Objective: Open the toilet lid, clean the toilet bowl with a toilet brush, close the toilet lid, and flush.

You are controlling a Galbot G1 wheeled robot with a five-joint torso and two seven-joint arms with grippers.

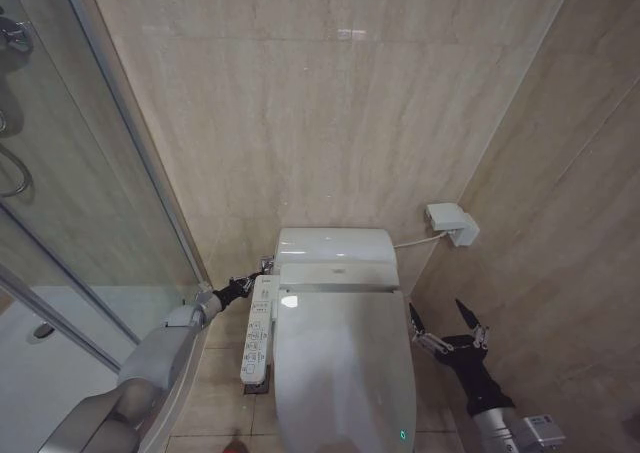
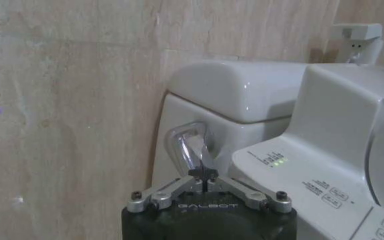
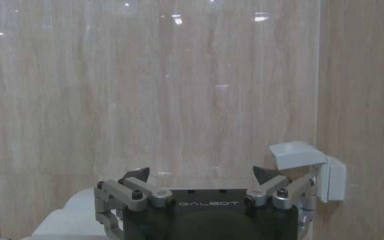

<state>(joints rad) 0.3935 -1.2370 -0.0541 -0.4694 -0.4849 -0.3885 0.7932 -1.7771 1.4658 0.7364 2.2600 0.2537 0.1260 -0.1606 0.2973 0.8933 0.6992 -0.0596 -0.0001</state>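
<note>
The white toilet lid [image 1: 345, 373] lies shut over the toilet bowl, which is hidden beneath it. The toilet brush is out of view. My left gripper [image 1: 262, 270] reaches in beside the tank [image 1: 335, 245], on the left. In the left wrist view the left gripper [image 2: 204, 175] is shut, its joined tips right at the lower end of the chrome flush lever [image 2: 190, 145]. My right gripper [image 1: 438, 311] hovers open to the right of the toilet, near the side wall, holding nothing; the right wrist view shows this gripper [image 3: 200, 174] facing the back wall.
A side control strip [image 1: 258, 338] with buttons runs along the seat unit's left edge. A white wall box [image 1: 452, 221] with a cable sits on the right wall. The glass shower enclosure [image 1: 90, 173] stands close on the left. Tiled walls close in behind and on the right.
</note>
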